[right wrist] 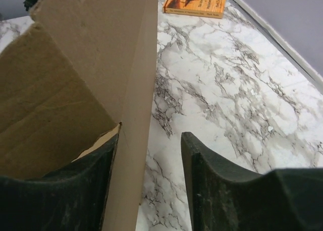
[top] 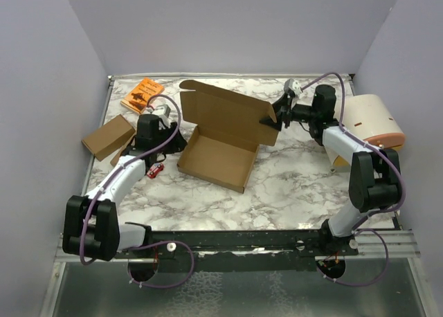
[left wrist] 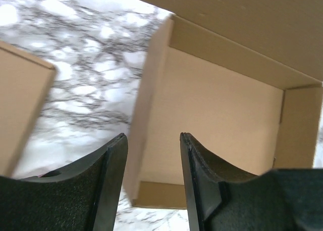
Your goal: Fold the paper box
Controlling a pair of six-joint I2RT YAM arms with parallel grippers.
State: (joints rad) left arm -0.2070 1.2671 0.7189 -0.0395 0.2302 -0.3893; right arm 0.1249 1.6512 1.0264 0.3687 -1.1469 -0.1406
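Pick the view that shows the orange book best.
Right wrist: the orange book is closest, cover print visible, though cropped at the frame's top. Top external shows it small, at the far left. Left wrist misses it.

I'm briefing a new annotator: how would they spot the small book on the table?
On the marble table, look to the far left corner. The book lies flat there, the only bright orange thing, while the open paper box and closed carton nearby are plain brown.
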